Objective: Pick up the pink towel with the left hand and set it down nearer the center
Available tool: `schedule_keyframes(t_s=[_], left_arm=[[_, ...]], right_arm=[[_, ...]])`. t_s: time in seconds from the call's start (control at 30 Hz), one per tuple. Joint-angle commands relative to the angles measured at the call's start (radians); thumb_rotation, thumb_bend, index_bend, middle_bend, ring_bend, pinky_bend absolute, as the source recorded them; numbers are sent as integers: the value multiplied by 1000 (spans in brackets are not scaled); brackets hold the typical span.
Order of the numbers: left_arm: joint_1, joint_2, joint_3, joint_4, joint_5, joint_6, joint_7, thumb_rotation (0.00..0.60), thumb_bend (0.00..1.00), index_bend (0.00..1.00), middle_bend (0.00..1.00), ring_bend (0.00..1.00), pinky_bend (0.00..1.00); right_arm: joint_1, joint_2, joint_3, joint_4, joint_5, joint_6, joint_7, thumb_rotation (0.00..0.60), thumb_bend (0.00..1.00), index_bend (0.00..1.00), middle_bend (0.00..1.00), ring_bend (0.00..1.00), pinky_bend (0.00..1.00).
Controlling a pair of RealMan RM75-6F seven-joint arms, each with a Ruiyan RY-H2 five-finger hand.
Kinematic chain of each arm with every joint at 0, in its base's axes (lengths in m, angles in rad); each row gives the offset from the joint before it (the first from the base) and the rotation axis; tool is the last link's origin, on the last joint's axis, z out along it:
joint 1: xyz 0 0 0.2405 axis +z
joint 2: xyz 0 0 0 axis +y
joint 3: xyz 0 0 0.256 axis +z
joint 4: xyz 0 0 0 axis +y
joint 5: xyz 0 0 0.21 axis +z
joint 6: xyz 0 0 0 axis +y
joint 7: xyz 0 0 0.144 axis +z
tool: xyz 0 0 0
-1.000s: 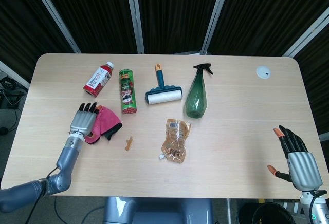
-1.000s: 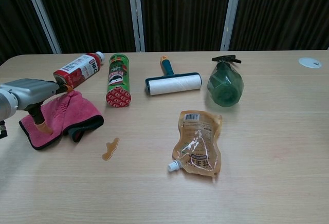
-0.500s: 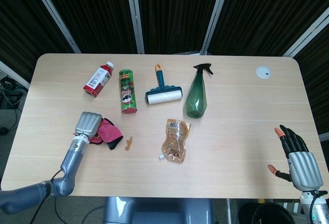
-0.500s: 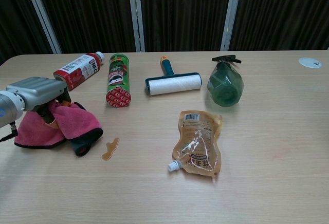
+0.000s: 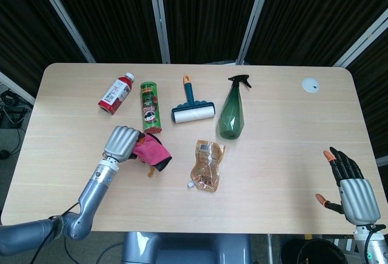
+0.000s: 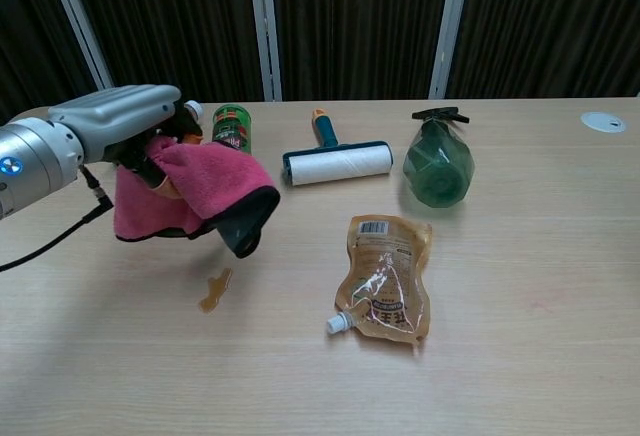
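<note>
In left robot hand (image 6: 125,126): pink towel (image 6: 200,188), apparently clear of table (image 6: 500,356).

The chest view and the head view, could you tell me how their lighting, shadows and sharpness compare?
Chest view: even light, soft glare on the table foreground, a faint shadow under the lifted pink towel, and the left hand is large and slightly soft. Head view: sharp and evenly lit, dark backdrop, and the right hand is cut off at the frame corner.
</note>
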Motion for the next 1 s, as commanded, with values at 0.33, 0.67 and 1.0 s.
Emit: schedule_keyframes(t_s=[0.33, 0.67, 1.0], left_arm=[[-35, -151, 81, -4, 100, 15, 24, 600, 413, 878, 681, 596, 565], [-13, -254, 141, 129, 102, 8, 37, 600, 414, 878, 680, 597, 564], [-2, -323, 142, 288, 86, -18, 22, 600, 414, 878, 680, 597, 563]], right_arm=[[0, 1, 1, 2, 1, -1, 7, 600, 87, 0, 0, 0, 116], [0, 2, -1, -1, -3, -1, 8, 600, 87, 0, 0, 0, 116], [-1, 4, 1, 0, 5, -2, 18, 600, 86, 0, 0, 0, 116]])
